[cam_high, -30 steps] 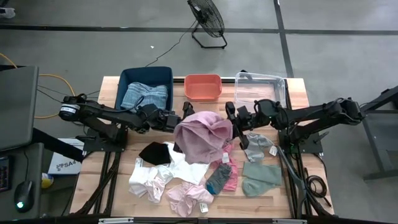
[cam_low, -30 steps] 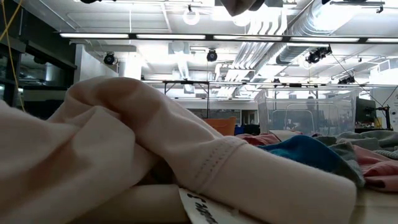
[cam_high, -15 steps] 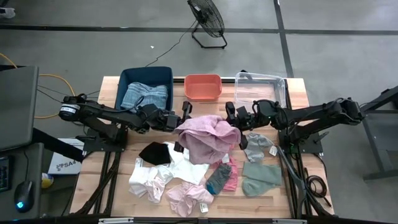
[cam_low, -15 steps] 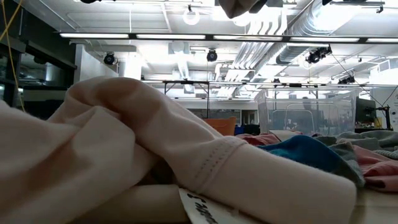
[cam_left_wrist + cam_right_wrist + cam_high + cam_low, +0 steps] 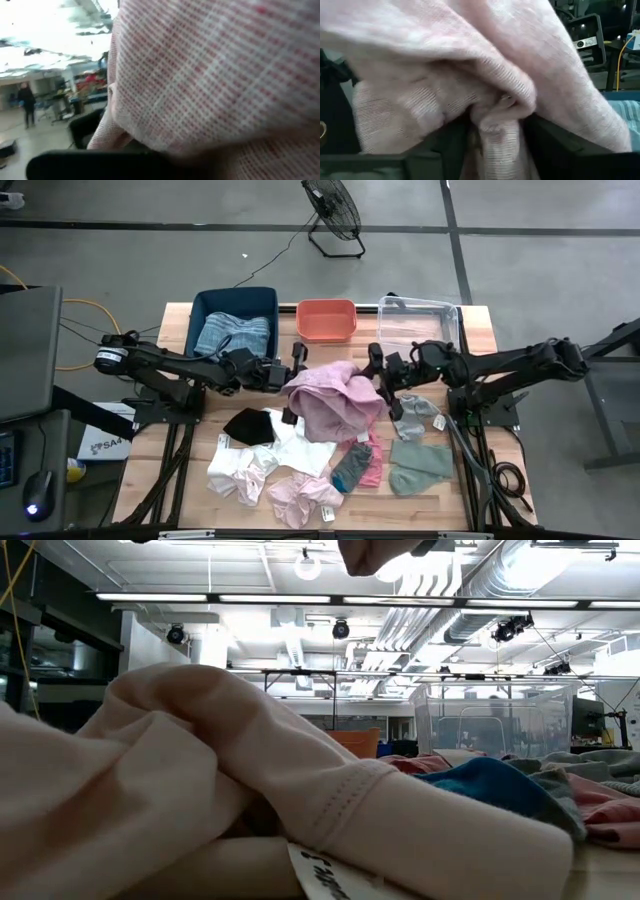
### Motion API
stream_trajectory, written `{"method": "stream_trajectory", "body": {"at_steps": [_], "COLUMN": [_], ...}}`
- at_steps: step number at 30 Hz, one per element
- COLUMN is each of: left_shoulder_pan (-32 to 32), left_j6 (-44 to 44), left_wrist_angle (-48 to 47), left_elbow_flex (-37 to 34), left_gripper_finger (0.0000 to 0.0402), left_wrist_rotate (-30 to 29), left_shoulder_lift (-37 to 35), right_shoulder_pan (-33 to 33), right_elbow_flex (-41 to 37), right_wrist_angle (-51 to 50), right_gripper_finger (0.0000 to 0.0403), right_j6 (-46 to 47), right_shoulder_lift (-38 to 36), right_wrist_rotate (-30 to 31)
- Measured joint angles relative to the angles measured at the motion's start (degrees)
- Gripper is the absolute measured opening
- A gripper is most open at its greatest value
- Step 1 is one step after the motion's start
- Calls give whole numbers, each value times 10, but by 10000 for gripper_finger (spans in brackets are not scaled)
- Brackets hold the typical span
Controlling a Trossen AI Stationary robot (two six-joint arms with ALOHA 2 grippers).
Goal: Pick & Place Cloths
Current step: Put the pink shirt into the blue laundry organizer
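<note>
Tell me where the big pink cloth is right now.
In the high view, the big pink cloth hangs mid-table between the left gripper and right gripper, just in front of the orange bin.

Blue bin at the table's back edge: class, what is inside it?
In the blue bin lies a crumpled light teal-blue striped cloth, covering most of the floor. Anything beneath that cloth is hidden.

Pink cloth (image 5: 215, 75) fills the left wrist view, blurred, hiding the table.
</note>
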Motion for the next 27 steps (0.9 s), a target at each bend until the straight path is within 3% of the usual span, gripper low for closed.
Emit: {"method": "stream_trajectory", "body": {"at_steps": [5,11,18,27], "left_shoulder_pan": [0,0,0,1], "left_j6": [20,55,90,90], "left_wrist_angle": [-40,-113,-226,-387], "left_elbow_flex": [0,0,0,0], "left_gripper_finger": [30,30,30,30], "left_wrist_rotate": [-90,-256,-492,-727], "left_shoulder_lift": [-22,-64,-112,-145], "right_shoulder_pan": [0,0,1,1], "right_elbow_flex": [0,0,0,0], "right_wrist_angle": [-92,-166,-204,-208], "right_gripper_finger": [225,225,223,223], "right_j6": [3,7,9,8], "right_shoulder_lift": [-67,-125,-136,-128], "right_wrist_rotate": [-1,29,43,43]}}
